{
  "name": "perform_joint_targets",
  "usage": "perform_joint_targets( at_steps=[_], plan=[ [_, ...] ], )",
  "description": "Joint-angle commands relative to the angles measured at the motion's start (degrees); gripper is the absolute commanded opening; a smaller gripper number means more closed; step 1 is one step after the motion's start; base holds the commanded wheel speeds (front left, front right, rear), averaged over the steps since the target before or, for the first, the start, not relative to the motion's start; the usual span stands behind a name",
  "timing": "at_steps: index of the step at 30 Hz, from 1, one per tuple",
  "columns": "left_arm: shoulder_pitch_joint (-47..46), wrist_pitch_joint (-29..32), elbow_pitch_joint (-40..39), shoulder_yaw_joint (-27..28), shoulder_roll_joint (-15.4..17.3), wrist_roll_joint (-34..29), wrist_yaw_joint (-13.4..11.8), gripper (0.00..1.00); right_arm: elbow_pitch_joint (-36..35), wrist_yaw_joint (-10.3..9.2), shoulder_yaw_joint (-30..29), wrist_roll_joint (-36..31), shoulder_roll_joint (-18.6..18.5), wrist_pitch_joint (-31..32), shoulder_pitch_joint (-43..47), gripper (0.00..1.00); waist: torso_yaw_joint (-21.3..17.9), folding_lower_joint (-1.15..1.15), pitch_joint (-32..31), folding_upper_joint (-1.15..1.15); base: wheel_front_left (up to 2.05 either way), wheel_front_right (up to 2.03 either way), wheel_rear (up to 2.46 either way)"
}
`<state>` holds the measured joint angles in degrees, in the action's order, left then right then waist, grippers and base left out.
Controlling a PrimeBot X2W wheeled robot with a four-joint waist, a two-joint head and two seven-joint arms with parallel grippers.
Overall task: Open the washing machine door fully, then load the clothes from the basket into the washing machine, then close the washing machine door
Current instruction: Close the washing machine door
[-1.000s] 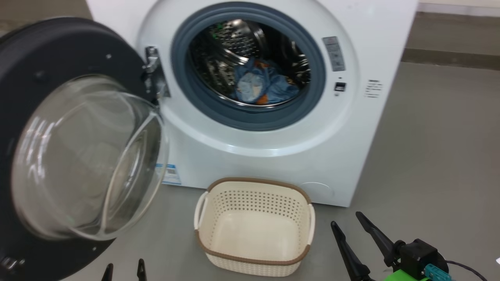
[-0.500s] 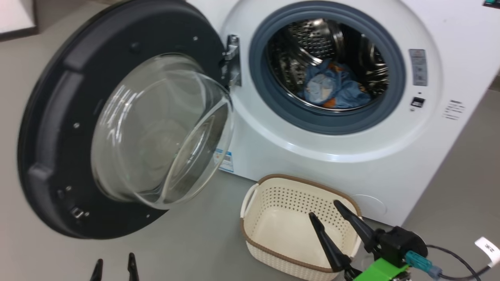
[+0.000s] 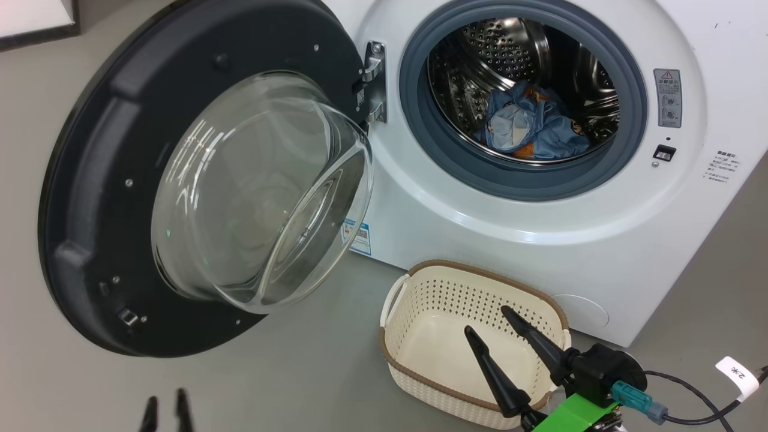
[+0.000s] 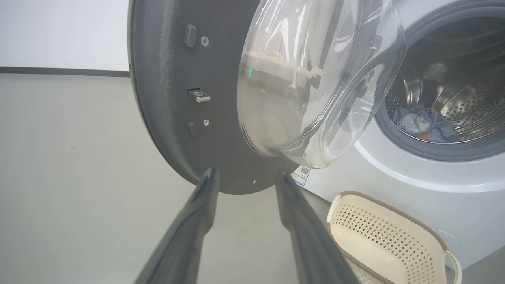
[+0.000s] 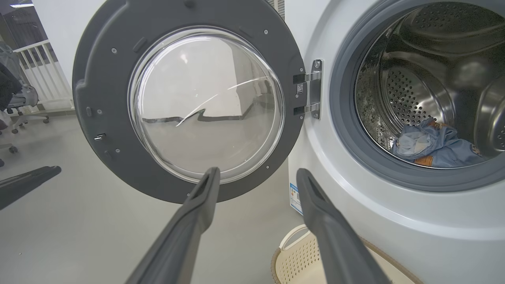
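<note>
Where the door [image 3: 90, 180] points: its dark inner face and the glass bowl look toward the robot, away from the machine [image 3: 480, 228].
Door: swung wide to the robot's left, held on the hinge [image 3: 373, 84] at the left side of the opening; it stands upright above the floor [image 3: 300, 384].
Drum [image 3: 510, 54]: it opens toward the robot; the clothes [image 3: 531, 129] lie inside on its bottom as one blue bundle with orange prints and a pale piece.
Basket [image 3: 474, 268]: it stands on the floor just before the machine, below the drum, mouth up. Its long side runs about along the machine's front, a little slanted. Its bare bottom shows.
Left gripper [image 3: 165, 399]: low at the door's lower edge, the fingers point at it without touching. The jaws are apart with a moderate gap, and nothing is between them.
Right gripper [image 3: 486, 319]: over the near side of the basket, the fingers point up toward the machine. The jaws are spread wide and hold nothing.
</note>
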<state>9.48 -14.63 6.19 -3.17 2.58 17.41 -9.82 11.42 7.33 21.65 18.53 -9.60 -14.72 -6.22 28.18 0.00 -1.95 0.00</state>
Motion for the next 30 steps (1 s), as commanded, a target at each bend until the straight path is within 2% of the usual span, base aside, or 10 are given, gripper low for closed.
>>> perform_joint_targets(
  at_steps=[1, 3, 8, 11, 16, 21, 23, 24, 30],
  plan=[
    [-1.1, -0.4, -1.3, 2.1, 0.3, 0.9, 0.0, 0.00, -1.2, 0.16, 1.2, 0.8, -0.1, -0.3, -2.2, 1.00, 0.0, 0.00, 0.0, 0.00, 0.00, 0.00, 0.00],
    [-1.1, -0.4, -1.2, 2.4, 0.3, 3.1, 0.4, 0.00, -1.2, 0.16, 1.0, 0.9, 0.0, -0.3, -1.7, 1.00, -0.1, 0.00, -0.1, 0.00, 0.00, 0.00, 0.00],
    [-2.2, -0.4, -2.4, 5.3, 0.3, 15.3, 1.0, 0.00, -1.3, 0.16, 0.5, 0.8, 0.3, -0.3, -0.7, 1.00, 0.0, 0.00, -0.1, 0.00, 0.00, 0.00, 0.00],
    [-3.9, -0.4, -2.9, 9.5, 0.3, 27.3, 1.9, 0.00, -1.4, 0.16, 0.1, 0.7, 0.5, -0.3, -0.2, 1.00, 0.1, 0.00, 0.1, 0.00, 0.00, 0.00, 0.00],
    [-8.6, -0.4, -2.2, 16.6, 0.3, 39.9, 5.0, 0.00, -1.3, 0.16, -0.2, 0.5, 0.9, -0.3, 0.2, 1.00, 0.3, 0.00, 0.4, 0.00, 0.00, 0.00, 0.00],
    [-16.5, 0.1, 2.0, 24.6, 0.7, 57.3, 8.0, 0.00, -1.2, 0.16, -0.4, 0.5, 1.4, -0.3, 0.5, 1.00, 0.4, 0.00, 0.6, 0.00, 0.00, 0.00, 0.00],
    [-19.6, 1.5, 5.2, 27.1, 3.4, 60.1, 8.5, 0.00, -1.2, 0.16, -0.5, 0.5, 1.6, -0.3, 0.8, 1.00, 0.3, 0.00, 0.7, 0.00, 0.00, 0.00, 0.00],
    [-23.0, 3.6, 8.9, 28.4, 6.4, 62.1, 8.8, 0.00, -1.2, 0.16, -0.3, 0.5, 1.8, -0.3, 1.1, 1.00, 0.3, 0.00, 0.7, 0.00, 0.00, 0.00, 0.00],
    [-32.9, 12.0, 19.7, 28.9, 13.8, 67.0, 9.2, 0.00, -1.2, 0.16, -0.7, 0.4, 1.6, -0.3, 3.0, 1.00, 0.3, 0.00, 0.8, 0.00, 0.00, 0.00, 0.00]
  ],
)
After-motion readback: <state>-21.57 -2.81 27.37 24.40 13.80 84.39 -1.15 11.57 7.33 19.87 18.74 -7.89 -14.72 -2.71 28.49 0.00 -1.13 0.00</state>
